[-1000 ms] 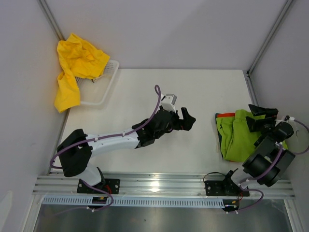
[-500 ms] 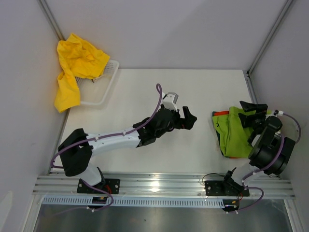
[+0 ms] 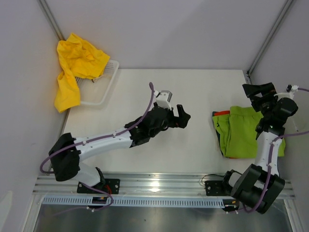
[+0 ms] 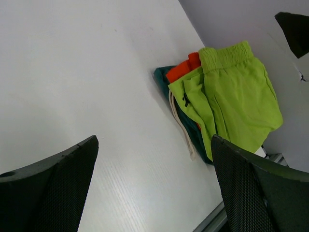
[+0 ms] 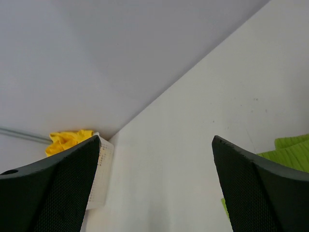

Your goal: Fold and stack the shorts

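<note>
A folded stack of shorts lies at the right of the table: lime green shorts (image 3: 246, 131) on top, orange-red (image 3: 220, 114) and dark teal (image 3: 218, 135) edges showing beneath. The left wrist view shows the same stack (image 4: 241, 92) with a pale drawstring (image 4: 181, 126). Yellow shorts (image 3: 75, 63) hang crumpled over the basket at the back left. My left gripper (image 3: 182, 117) is open over mid-table, empty, left of the stack. My right gripper (image 3: 258, 90) is open and empty, raised behind the stack's far edge.
A white plastic basket (image 3: 104, 87) sits at the back left corner against the wall, also seen in the right wrist view (image 5: 99, 179). Grey walls close in the table on three sides. A metal rail (image 3: 159, 186) runs along the near edge.
My right arm has lifted and swung its gripper from over the lime green shorts to behind the stack. My left gripper has drifted slightly left. Both stayed open.
</note>
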Available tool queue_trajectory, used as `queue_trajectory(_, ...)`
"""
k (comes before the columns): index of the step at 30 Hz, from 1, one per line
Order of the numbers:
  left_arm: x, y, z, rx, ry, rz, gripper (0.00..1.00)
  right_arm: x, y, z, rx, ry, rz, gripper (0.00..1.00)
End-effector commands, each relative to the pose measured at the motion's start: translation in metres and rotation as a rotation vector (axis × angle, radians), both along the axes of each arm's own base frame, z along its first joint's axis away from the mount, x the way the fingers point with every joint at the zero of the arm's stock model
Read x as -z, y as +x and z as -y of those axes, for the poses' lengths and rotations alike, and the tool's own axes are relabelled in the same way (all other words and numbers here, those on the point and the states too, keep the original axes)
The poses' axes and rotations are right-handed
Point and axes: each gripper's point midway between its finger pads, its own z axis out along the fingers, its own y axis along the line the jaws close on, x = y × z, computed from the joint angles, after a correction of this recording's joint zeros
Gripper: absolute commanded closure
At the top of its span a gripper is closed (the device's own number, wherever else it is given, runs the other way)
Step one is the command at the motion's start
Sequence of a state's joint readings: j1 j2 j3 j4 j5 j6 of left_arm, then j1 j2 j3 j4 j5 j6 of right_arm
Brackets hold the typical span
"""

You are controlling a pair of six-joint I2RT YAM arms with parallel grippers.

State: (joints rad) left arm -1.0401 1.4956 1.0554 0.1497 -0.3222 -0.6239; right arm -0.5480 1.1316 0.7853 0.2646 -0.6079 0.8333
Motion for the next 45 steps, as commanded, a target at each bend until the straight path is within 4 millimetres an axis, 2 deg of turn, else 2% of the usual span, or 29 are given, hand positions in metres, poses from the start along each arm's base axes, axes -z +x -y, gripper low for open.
queue_trajectory(1, -0.036, 0.009, -0.043, -0.084, -0.003, 0.073, 0.01, -0.016, -0.014, -0.024, -0.058, -0.147, -0.027, 0.01)
queue_trajectory(2, -0.049, 0.007, -0.055, -0.099, -0.021, 0.090, 0.01, -0.019, -0.016, -0.037, -0.094, -0.198, -0.023, 0.01)
queue_trajectory(4, -0.048, 0.007, -0.076, -0.125, 0.007, 0.094, 0.01, -0.026, -0.026, -0.052, -0.110, -0.244, -0.032, 0.01)
queue_trajectory(5, -0.052, 0.002, -0.091, -0.135, 0.002, 0.102, 0.01, -0.025, -0.028, -0.072, -0.160, -0.297, -0.025, 0.01)
queue_trajectory(6, -0.053, 0.003, -0.102, -0.155, 0.004, 0.109, 0.01, -0.020, -0.033, -0.082, -0.172, -0.314, -0.043, 0.01)
queue_trajectory(7, -0.034, -0.002, -0.114, -0.159, 0.061, 0.088, 0.01, -0.025, -0.039, -0.088, -0.152, -0.352, -0.026, 0.01)
queue_trajectory(8, -0.046, -0.007, -0.126, -0.166, 0.038, 0.110, 0.01, -0.022, -0.043, -0.108, -0.202, -0.390, -0.015, 0.01)
queue_trajectory(9, -0.046, -0.009, -0.135, -0.177, 0.043, 0.113, 0.01, -0.021, -0.047, -0.114, -0.205, -0.405, -0.012, 0.01)
queue_trajectory(11, -0.029, -0.017, -0.154, -0.196, 0.095, 0.097, 0.01, -0.011, -0.055, -0.124, -0.213, -0.428, -0.003, 0.01)
queue_trajectory(12, -0.039, -0.021, -0.165, -0.210, 0.073, 0.116, 0.01, -0.005, -0.060, -0.138, -0.256, -0.444, 0.004, 0.00)
queue_trajectory(13, -0.028, -0.024, -0.175, -0.229, 0.107, 0.108, 0.01, 0.009, -0.065, -0.142, -0.266, -0.450, -0.012, 0.01)
queue_trajectory(15, -0.024, -0.030, -0.194, -0.257, 0.115, 0.120, 0.01, 0.022, -0.070, -0.151, -0.275, -0.475, -0.027, 0.01)
queue_trajectory(16, -0.020, -0.033, -0.202, -0.266, 0.149, 0.126, 0.01, 0.043, -0.076, -0.165, -0.316, -0.479, -0.052, 0.01)
queue_trajectory(17, -0.020, -0.033, -0.212, -0.295, 0.166, 0.137, 0.01, 0.042, -0.079, -0.168, -0.307, -0.485, -0.018, 0.00)
queue_trajectory(18, -0.011, -0.035, -0.219, -0.307, 0.193, 0.137, 0.01, 0.049, -0.082, -0.174, -0.322, -0.490, -0.006, 0.01)
queue_trajectory(19, -0.012, -0.037, -0.228, -0.322, 0.198, 0.154, 0.01, 0.057, -0.089, -0.188, -0.364, -0.493, 0.005, 0.01)
queue_trajectory(20, -0.013, -0.037, -0.234, -0.345, 0.200, 0.165, 0.01, 0.072, -0.094, -0.193, -0.376, -0.502, 0.004, 0.01)
queue_trajectory(21, 0.003, -0.039, -0.238, -0.342, 0.227, 0.158, 0.01, 0.076, -0.095, -0.196, -0.370, -0.511, 0.021, 0.00)
queue_trajectory(22, 0.001, -0.040, -0.240, -0.341, 0.215, 0.177, 0.01, 0.080, -0.101, -0.208, -0.406, -0.521, 0.040, 0.01)
queue_trajectory(23, 0.007, -0.042, -0.241, -0.333, 0.223, 0.174, 0.01, 0.094, -0.104, -0.212, -0.421, -0.528, 0.044, 0.00)
queue_trajectory(25, 0.011, -0.044, -0.242, -0.324, 0.218, 0.184, 0.01, 0.104, -0.114, -0.227, -0.467, -0.547, 0.079, 0.01)
queue_trajectory(27, 0.020, -0.044, -0.243, -0.320, 0.234, 0.190, 0.01, 0.121, -0.117, -0.231, -0.464, -0.553, 0.083, 0.01)
queue_trajectory(28, 0.033, -0.045, -0.244, -0.316, 0.248, 0.191, 0.01, 0.125, -0.119, -0.234, -0.469, -0.552, 0.087, 0.00)
queue_trajectory(30, 0.037, -0.045, -0.245, -0.309, 0.245, 0.217, 0.01, 0.124, -0.124, -0.246, -0.510, -0.541, 0.116, 0.01)
queue_trajectory(31, 0.052, -0.046, -0.246, -0.304, 0.262, 0.212, 0.01, 0.123, -0.124, -0.247, -0.509, -0.548, 0.122, 0.01)
queue_trajectory(33, 0.053, -0.049, -0.247, -0.290, 0.252, 0.239, 0.01, 0.125, -0.126, -0.249, -0.519, -0.561, 0.122, 0.00)
queue_trajectory(35, 0.069, -0.052, -0.251, -0.283, 0.263, 0.232, 0.01, 0.126, -0.129, -0.251, -0.538, -0.558, 0.130, 0.00)
queue_trajectory(38, 0.057, -0.057, -0.248, -0.251, 0.192, 0.294, 0.01, 0.128, -0.130, -0.252, -0.540, -0.548, 0.128, 0.01)
queue_trajectory(45, 0.055, -0.061, -0.249, -0.247, 0.143, 0.327, 0.01, 0.130, -0.132, -0.256, -0.553, -0.550, 0.127, 0.01)
